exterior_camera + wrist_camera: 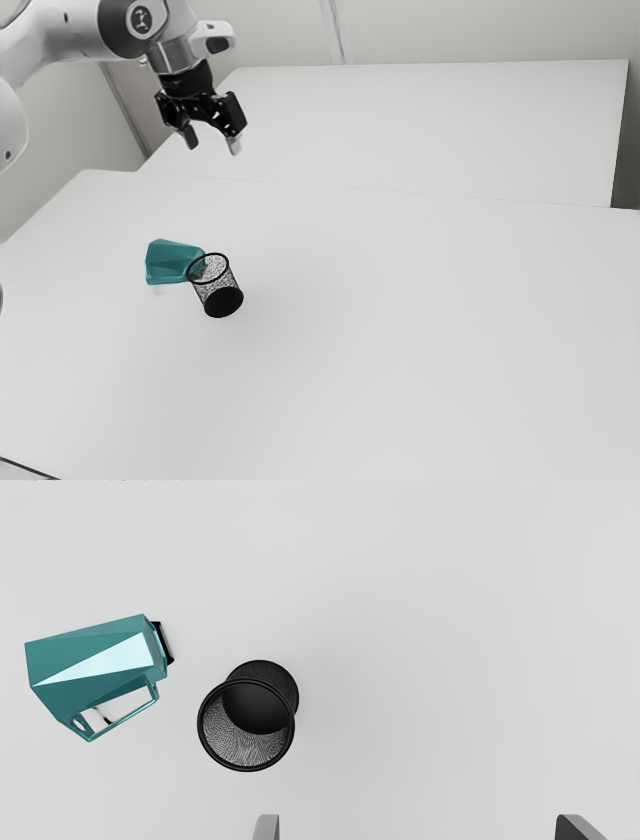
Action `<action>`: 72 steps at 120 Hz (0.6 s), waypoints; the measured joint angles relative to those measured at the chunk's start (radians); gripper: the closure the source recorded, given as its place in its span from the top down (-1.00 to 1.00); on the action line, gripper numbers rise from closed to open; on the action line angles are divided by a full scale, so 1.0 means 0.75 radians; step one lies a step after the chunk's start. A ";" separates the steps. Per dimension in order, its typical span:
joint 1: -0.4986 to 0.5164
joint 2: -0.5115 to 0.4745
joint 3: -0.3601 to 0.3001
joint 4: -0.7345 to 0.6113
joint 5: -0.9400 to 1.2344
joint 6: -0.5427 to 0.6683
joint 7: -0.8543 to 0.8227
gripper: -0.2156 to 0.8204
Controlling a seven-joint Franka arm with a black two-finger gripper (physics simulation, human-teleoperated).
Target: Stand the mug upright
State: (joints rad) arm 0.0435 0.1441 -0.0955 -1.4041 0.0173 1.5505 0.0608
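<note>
Exterior view's up on my monitor: where do you have the pincer [213, 143]?

"I see it high over the table [420, 330], its fingers [268, 827] spread wide."

"And the mug [95, 650]?"

"Below the pincer and well apart from it. From the wrist view I get it out past one finger's side: teal, faceted, lying on its side, with its handle [125, 717] on the side nearer the pincer."

"What's that beside it?"

"A black mesh cup [245, 750], near the mug's narrower end, its open rim facing up. I read it as closer to the pincer's fingers than the mug is."
</note>
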 joint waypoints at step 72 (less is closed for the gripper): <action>0.155 -0.016 0.003 -0.168 -0.084 0.073 -0.017 0.58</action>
State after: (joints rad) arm 0.1602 0.1323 -0.0930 -1.5300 -0.0459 1.6050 0.0478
